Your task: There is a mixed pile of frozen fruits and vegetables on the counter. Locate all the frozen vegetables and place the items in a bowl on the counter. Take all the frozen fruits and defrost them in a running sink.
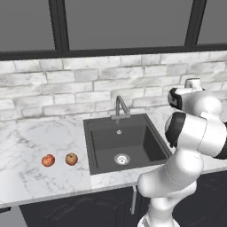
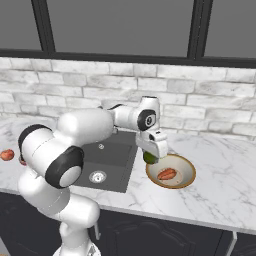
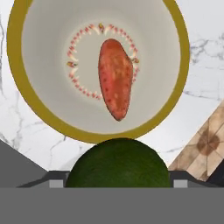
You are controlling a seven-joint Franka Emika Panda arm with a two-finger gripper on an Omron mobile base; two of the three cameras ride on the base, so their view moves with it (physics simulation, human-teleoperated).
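**A:** What is nearest the camera, and what are the jaws doing?

**B:** In the hand view, the gripper (image 3: 117,181) is closed around a dark green ball (image 3: 117,162). The ball fills the space between the two dark tips, one tip touching each of its sides. In the right base view the same gripper (image 2: 150,156) hangs from the white arm, with the green ball (image 2: 148,158) showing just under the hand, over the left rim of the bowl (image 2: 186,162).

**A:** What lies in the bowl?

**B:** An elongated red-orange tapered piece (image 3: 115,78) lies on the pale inside of the bowl (image 3: 177,65), across a ring of small red marks at its centre. The rim is tan. The bowl stands on the white marble counter (image 2: 220,185), just to the right of the sink (image 2: 107,160).

**A:** And farther off?

**B:** To the left of the bowl is the dark grey sink (image 1: 106,142) with its round silver drain (image 1: 122,158) and a curved grey faucet (image 1: 119,106) at its far edge. Left of the sink, on the counter (image 1: 40,133), two reddish apple-like balls sit near each other but apart: the redder one (image 1: 48,160) on the left, the red-tan one (image 1: 71,158) on the right. A pale brick wall (image 1: 66,84) and dark window frames stand beyond.
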